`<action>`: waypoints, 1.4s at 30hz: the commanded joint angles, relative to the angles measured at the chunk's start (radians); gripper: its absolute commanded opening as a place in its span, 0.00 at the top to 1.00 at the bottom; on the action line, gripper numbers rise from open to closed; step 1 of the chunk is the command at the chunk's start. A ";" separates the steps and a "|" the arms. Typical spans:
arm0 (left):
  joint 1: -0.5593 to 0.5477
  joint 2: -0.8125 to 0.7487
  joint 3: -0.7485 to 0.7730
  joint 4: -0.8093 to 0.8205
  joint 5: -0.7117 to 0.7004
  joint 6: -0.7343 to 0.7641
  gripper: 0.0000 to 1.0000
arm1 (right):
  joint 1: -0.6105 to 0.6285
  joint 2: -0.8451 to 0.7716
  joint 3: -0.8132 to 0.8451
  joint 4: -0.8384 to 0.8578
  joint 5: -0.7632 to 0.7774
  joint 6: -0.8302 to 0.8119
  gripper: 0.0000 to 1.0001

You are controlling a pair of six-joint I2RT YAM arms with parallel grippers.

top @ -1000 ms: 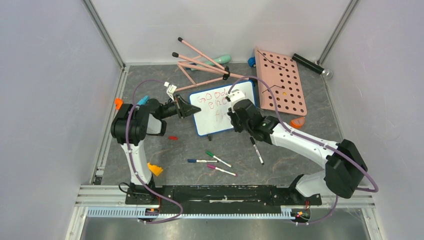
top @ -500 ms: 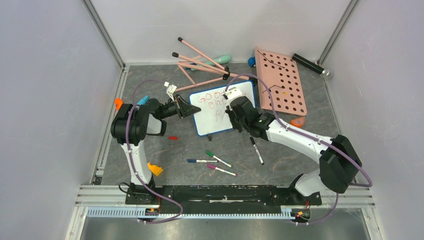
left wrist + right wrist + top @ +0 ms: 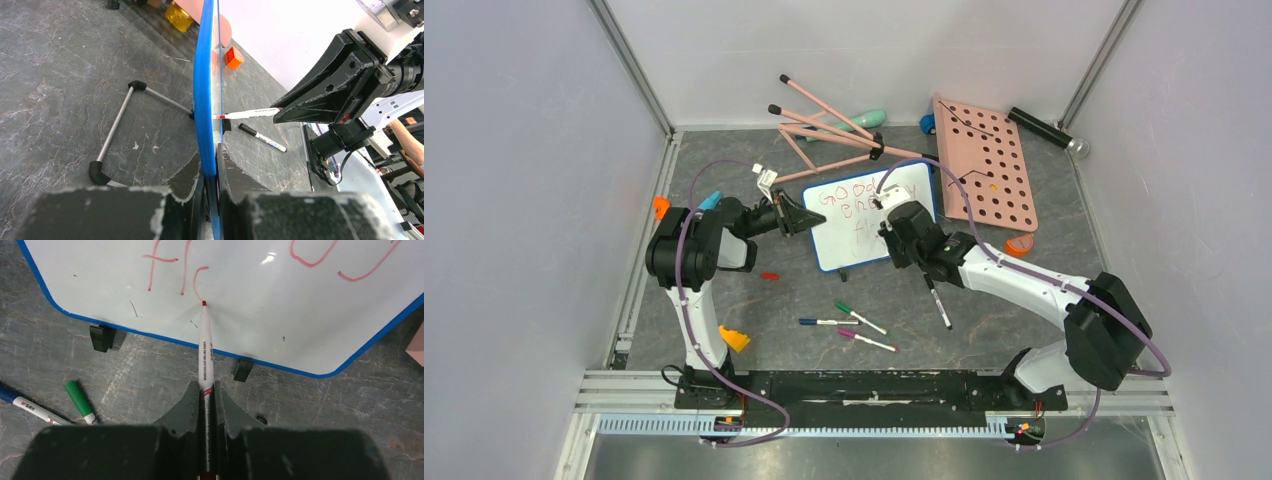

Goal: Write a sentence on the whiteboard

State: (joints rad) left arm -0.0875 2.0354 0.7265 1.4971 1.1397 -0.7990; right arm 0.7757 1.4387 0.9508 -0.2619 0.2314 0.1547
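One whiteboard (image 3: 839, 250), seemingly light, stiff and slick: blue rim nipped between left gripper (image 3: 210, 167) jaws, red marker (image 3: 205, 350) clamped in right gripper (image 3: 207, 395), tip touching ahead.

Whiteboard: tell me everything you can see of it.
The whiteboard is a small glossy white panel with a blue rim, rounded corners and black feet. It is propped tilted on a grey wire stand on the grey table. Red handwriting runs in three lines, the last unfinished. The left gripper clamps its left edge. The red marker in the right gripper touches its tip to the face.
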 commanded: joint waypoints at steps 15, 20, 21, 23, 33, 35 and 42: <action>-0.004 0.006 0.022 0.060 0.024 0.101 0.98 | -0.023 0.032 0.123 -0.008 0.044 -0.006 1.00; -0.005 0.006 0.022 0.060 0.025 0.099 0.98 | -0.023 0.039 0.116 0.009 -0.016 -0.010 1.00; -0.005 0.006 0.022 0.060 0.025 0.098 0.98 | -0.022 0.038 0.112 0.013 -0.027 -0.011 1.00; -0.004 0.006 0.021 0.060 0.025 0.100 0.98 | -0.023 0.031 0.104 0.017 -0.039 -0.019 1.00; -0.004 0.005 0.021 0.060 0.025 0.101 0.98 | -0.037 -0.048 0.068 0.011 0.028 -0.021 1.00; -0.004 0.004 0.021 0.060 0.025 0.100 0.98 | -0.042 -0.047 0.067 0.004 0.033 -0.020 1.00; -0.004 0.005 0.021 0.060 0.025 0.101 0.98 | -0.051 -0.024 0.060 0.000 0.031 -0.019 1.00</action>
State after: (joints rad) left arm -0.0875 2.0354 0.7280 1.4971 1.1454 -0.7990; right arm 0.7288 1.4170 1.0168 -0.2867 0.2447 0.1444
